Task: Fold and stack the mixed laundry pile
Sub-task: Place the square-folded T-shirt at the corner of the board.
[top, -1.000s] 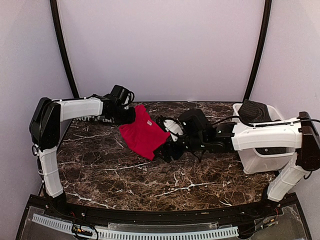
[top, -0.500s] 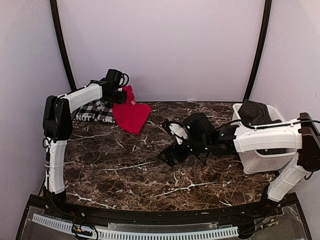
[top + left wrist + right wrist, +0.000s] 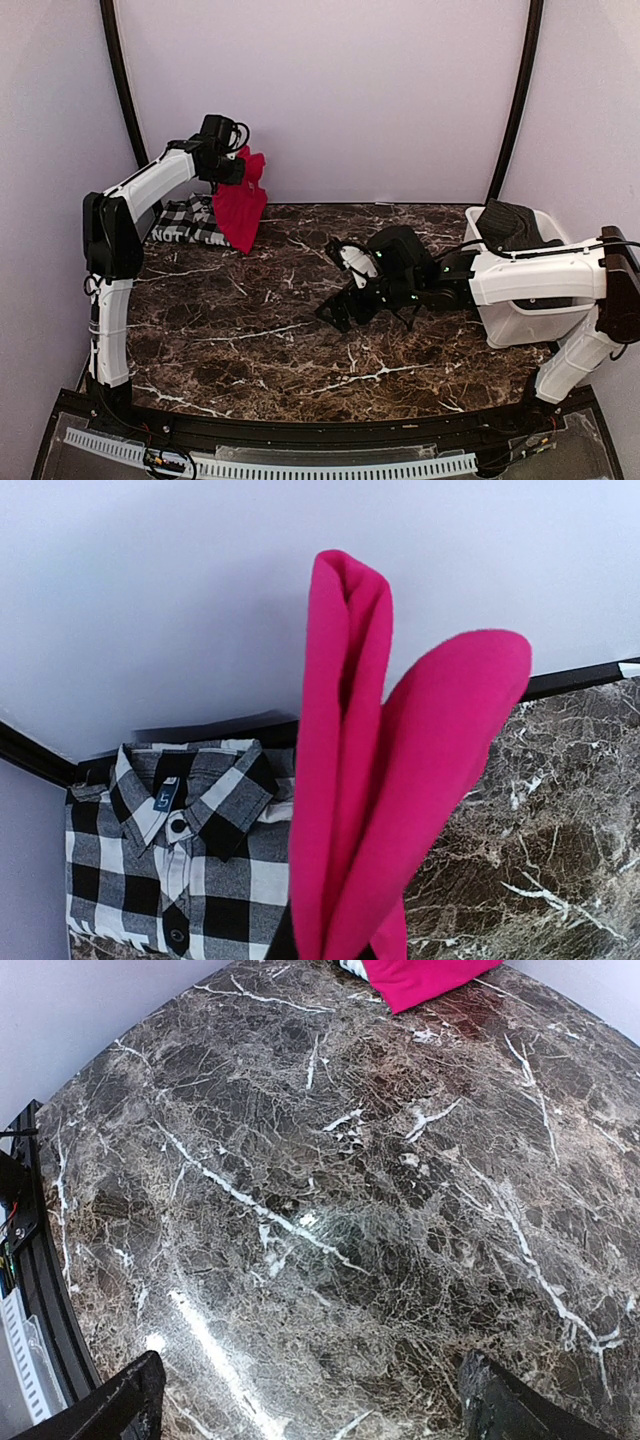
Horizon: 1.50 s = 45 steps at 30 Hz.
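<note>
My left gripper (image 3: 229,166) is shut on the plain red garment (image 3: 241,206), held high at the back left so the cloth hangs folded over in mid-air. In the left wrist view the red garment (image 3: 372,780) fills the middle and hides the fingers. Below and behind it the black-and-white checked shirt (image 3: 184,222) lies flat, collar and buttons up (image 3: 170,850). My right gripper (image 3: 340,308) hovers low over the middle of the marble table, open wide with nothing between its fingertips (image 3: 120,1407). A corner of red cloth (image 3: 415,978) shows at the top of that view.
A white plastic bin (image 3: 520,315) stands at the right edge behind my right arm, with a dark cloth (image 3: 508,222) in it. The back wall is close behind the checked shirt. A black rail (image 3: 300,432) runs along the table's near edge.
The left arm has swung the red garment up and back to the left, from the table's middle to above the checked shirt. The right gripper stays at the middle, now apart from the cloth.
</note>
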### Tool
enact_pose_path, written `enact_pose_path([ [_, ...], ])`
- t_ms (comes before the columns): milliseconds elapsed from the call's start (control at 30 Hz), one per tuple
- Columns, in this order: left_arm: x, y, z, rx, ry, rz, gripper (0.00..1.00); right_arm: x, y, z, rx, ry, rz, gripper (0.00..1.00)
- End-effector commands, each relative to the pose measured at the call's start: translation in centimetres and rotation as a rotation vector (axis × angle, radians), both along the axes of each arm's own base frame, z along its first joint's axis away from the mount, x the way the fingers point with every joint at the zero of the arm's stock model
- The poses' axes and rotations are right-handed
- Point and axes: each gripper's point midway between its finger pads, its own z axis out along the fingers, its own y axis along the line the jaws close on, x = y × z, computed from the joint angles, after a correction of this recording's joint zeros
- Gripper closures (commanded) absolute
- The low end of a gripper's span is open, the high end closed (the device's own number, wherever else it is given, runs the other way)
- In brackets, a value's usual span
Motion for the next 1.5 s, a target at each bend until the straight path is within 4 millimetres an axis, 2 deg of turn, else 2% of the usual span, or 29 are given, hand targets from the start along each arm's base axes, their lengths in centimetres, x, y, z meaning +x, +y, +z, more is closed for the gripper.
enact_pose_path([
  [0, -0.5, 1.0, 3.4, 0.040, -0.042, 0.000, 1.00, 0.3, 0.4, 1.4, 0.059, -0.014, -0.004, 0.01],
  [300, -0.7, 1.7, 6.2, 0.032, -0.077, -0.001, 1.00, 0.3, 0.4, 1.3, 0.058, -0.014, -0.006, 0.01],
  [533, -0.3, 3.1, 6.7, -0.025, -0.075, 0.003, 1.00, 0.4, 0.4, 1.1, 0.055, -0.012, -0.010, 0.01],
  [700, 0.1, 4.2, 5.8, -0.033, -0.065, 0.013, 1.00, 0.4, 0.4, 0.9, 0.047, -0.009, -0.010, 0.01],
  [1000, 1.3, 7.8, 3.1, -0.063, -0.046, 0.080, 1.00, 0.6, 0.8, 0.3, 0.031, 0.003, -0.005, 0.01],
  [1233, 2.4, 11.7, 2.0, -0.085, -0.064, 0.147, 1.00, 0.8, 1.4, -0.2, 0.014, 0.012, 0.004, 0.02],
  [1433, 3.9, 15.1, -0.5, -0.106, -0.058, 0.188, 1.00, 1.0, 1.8, -1.0, -0.007, 0.026, 0.009, 0.01],
  [1467, 4.2, 15.8, -1.4, -0.101, -0.048, 0.196, 1.00, 1.0, 1.9, -1.2, -0.012, 0.030, 0.010, 0.01],
])
